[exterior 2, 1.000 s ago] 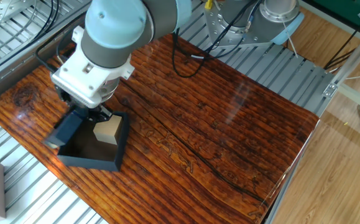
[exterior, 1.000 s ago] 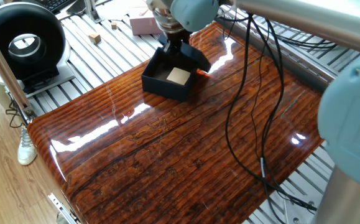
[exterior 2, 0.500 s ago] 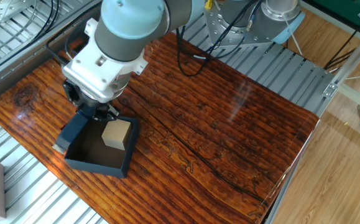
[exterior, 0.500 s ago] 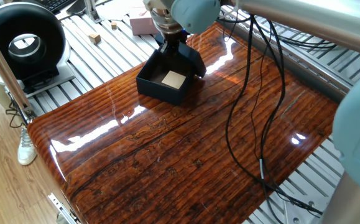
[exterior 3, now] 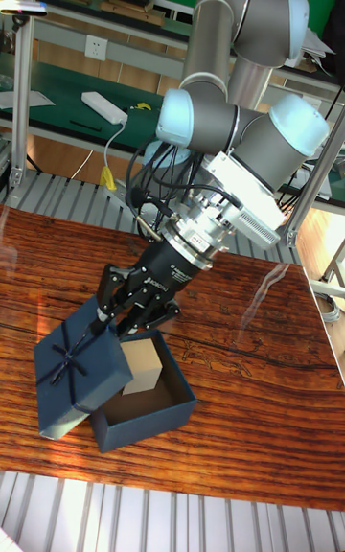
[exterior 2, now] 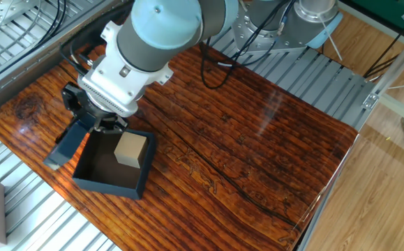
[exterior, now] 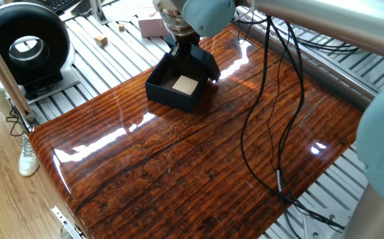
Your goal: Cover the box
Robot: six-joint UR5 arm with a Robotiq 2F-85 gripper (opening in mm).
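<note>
From the tall fixed view the lid [exterior 3: 81,375] shows its top face with a bow, tilted against the left side of the open box [exterior 3: 144,410]; the two side cameras give only its dark edge (in one fixed view the arm hides most of it). The claw [exterior 3: 120,314] has its fingers pressed together on the lid's upper edge, holding it raised and slanted beside the box rather than over it. The box [exterior 2: 111,167] sits near the corner of the glossy wooden table [exterior 2: 257,139], open, with a tan block [exterior 2: 130,149] inside. In one fixed view a black round device [exterior: 24,48] and a pink box [exterior: 153,26] lie beyond the table's edge, and black cables [exterior: 258,126] trail across the wood
</note>
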